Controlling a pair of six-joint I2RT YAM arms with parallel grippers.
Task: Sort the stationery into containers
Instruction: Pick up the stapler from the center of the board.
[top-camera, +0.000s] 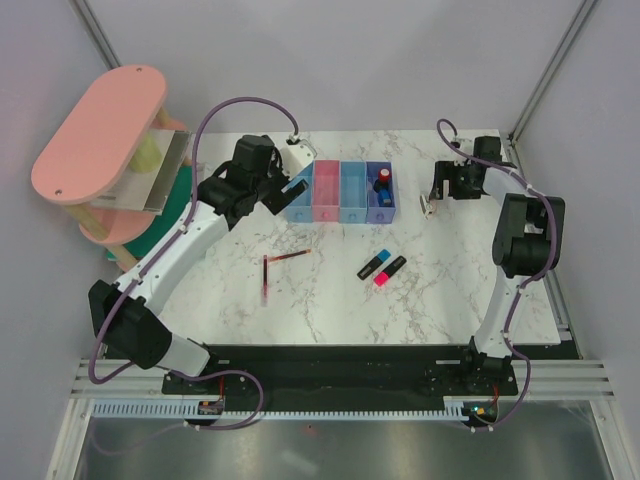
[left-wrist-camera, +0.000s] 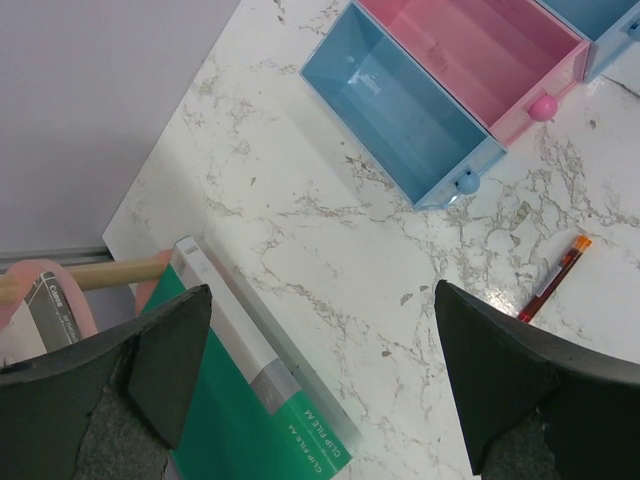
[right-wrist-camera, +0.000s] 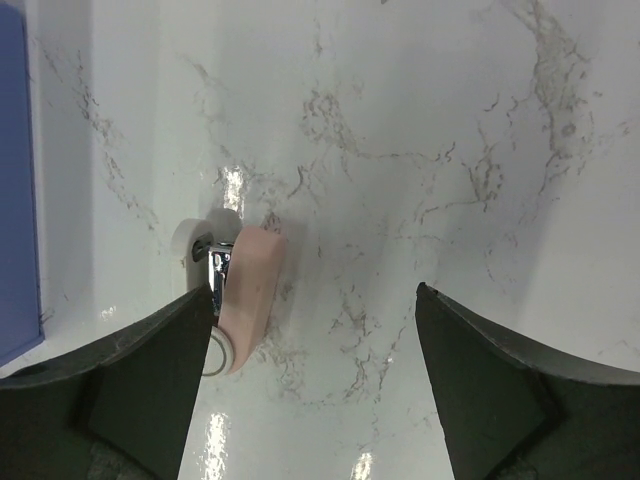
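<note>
Four joined bins stand at the back: light blue (top-camera: 300, 195), pink (top-camera: 328, 190), light blue (top-camera: 353, 190), purple (top-camera: 380, 195). A red-black capped piece (top-camera: 383, 182) stands in the purple bin. Two dark-red pens (top-camera: 288, 256) (top-camera: 266, 278) lie mid-table. The blue highlighter (top-camera: 373, 264) and pink highlighter (top-camera: 390, 270) lie right of them. My left gripper (top-camera: 285, 190) (left-wrist-camera: 322, 300) is open and empty, above the table left of the empty blue bin (left-wrist-camera: 400, 110). My right gripper (top-camera: 438, 195) (right-wrist-camera: 315, 295) is open, with the pink and white stapler by its left finger. The blue block is in the purple bin.
A big pink oval-topped shelf rack (top-camera: 100, 130) stands at the far left with a green clip file (left-wrist-camera: 250, 400) (top-camera: 172, 215) leaning at its foot. A small metal and white piece (right-wrist-camera: 205, 265) is part of the stapler. Grey walls close in on both sides.
</note>
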